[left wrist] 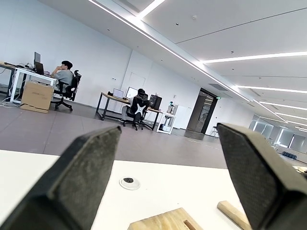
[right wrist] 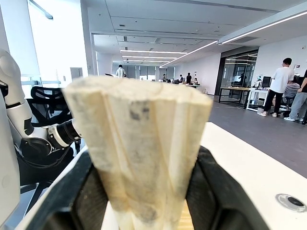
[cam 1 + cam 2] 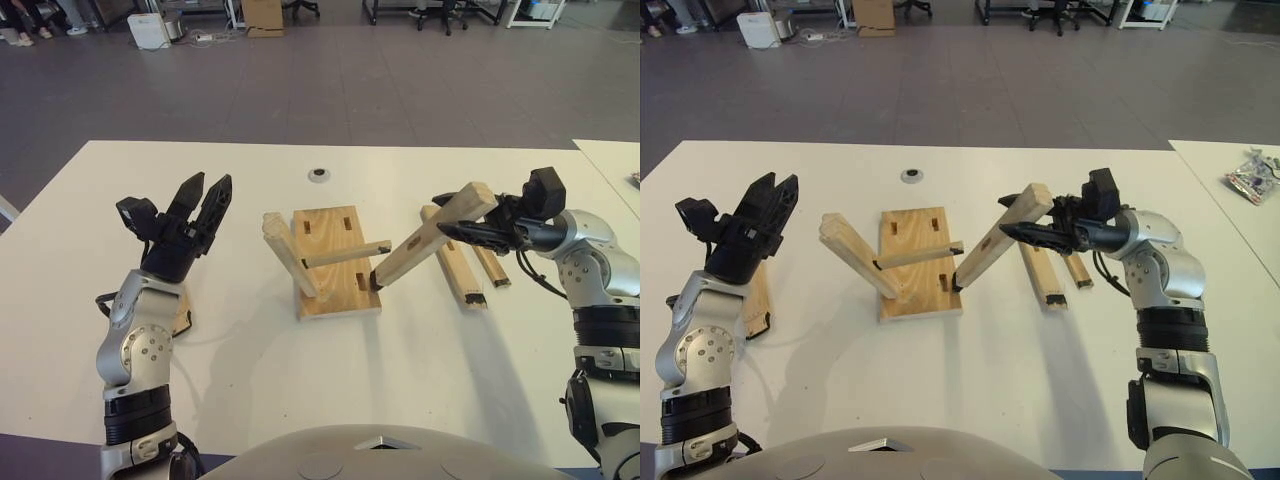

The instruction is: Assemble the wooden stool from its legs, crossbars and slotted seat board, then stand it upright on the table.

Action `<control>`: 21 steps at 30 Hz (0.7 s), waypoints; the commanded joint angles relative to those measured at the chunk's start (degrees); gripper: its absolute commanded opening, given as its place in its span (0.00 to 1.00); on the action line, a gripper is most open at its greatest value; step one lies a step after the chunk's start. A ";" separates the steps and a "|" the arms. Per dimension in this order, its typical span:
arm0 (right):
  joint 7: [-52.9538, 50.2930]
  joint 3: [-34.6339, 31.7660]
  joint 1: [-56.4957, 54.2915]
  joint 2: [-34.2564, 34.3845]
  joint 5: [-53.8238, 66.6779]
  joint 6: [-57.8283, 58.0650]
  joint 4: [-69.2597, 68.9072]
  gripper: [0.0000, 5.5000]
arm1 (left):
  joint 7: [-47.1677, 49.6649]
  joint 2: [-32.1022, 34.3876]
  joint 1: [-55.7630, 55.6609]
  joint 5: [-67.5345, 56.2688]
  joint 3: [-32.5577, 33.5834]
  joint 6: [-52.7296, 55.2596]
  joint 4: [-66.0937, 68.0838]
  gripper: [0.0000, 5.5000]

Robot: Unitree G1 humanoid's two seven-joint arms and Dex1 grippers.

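Two loose wooden pieces (image 3: pixel 455 268) lie right of the seat board (image 3: pixel 340 290) on the worktop (image 3: pixel 250 380); a third piece (image 3: pixel 758 292) is half hidden under the left arm (image 3: pixel 140 330). Right tool (image 3: pixel 441 214) clamps a tilted leg (image 3: pixel 415 250), lower end at the board's right edge; the right wrist view shows its top end close. Left tool (image 3: pixel 211 182) hangs raised, fingers apart.

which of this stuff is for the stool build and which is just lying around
For the stool: seat board, tilted leg on it, crossbar, held leg in the right claw, long loose piece, shorter loose piece, piece by the left arm.

Lying about: round plug, packet, cardboard box across the room.
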 commanded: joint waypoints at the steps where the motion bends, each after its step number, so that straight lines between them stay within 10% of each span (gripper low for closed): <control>1: 0.27 0.44 0.16 1.00 -0.34 -0.07 -0.86 0.38 | -0.32 0.69 -0.60 -0.51 -0.17 0.92 -0.11 0.67; 21: 4.00 5.35 -7.83 1.83 -4.58 -4.94 10.01 0.38 | 0.21 -1.32 0.84 -1.23 -0.99 0.74 -1.57 0.67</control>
